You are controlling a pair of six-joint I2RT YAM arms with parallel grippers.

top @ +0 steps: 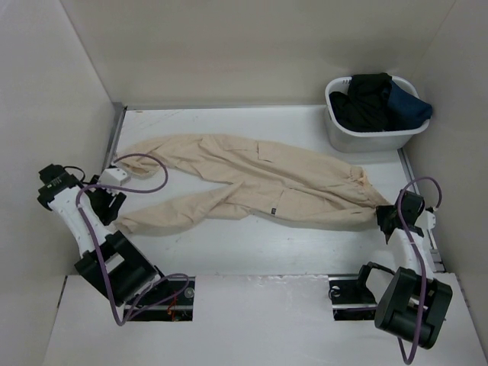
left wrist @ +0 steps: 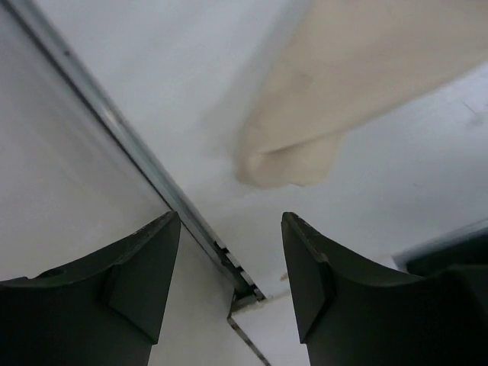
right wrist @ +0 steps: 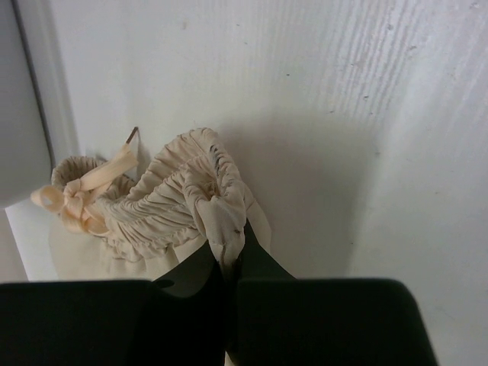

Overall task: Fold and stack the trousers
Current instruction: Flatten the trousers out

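The beige trousers (top: 252, 183) lie spread across the white table, legs toward the left, gathered waistband at the right. My right gripper (top: 387, 216) is shut on the gathered waistband (right wrist: 191, 191), pinching a fold between its fingertips (right wrist: 255, 255); a tied drawstring bow (right wrist: 72, 202) shows beside it. My left gripper (top: 107, 200) is open and empty, just left of the near leg's cuff (top: 126, 223). In the left wrist view the cuff end (left wrist: 290, 164) lies beyond the open fingers (left wrist: 301, 259), apart from them.
A white basket (top: 374, 136) with black and navy garments (top: 381, 101) stands at the back right. A metal rail (left wrist: 137, 152) runs along the table's left edge by the white wall. Side walls close in both sides.
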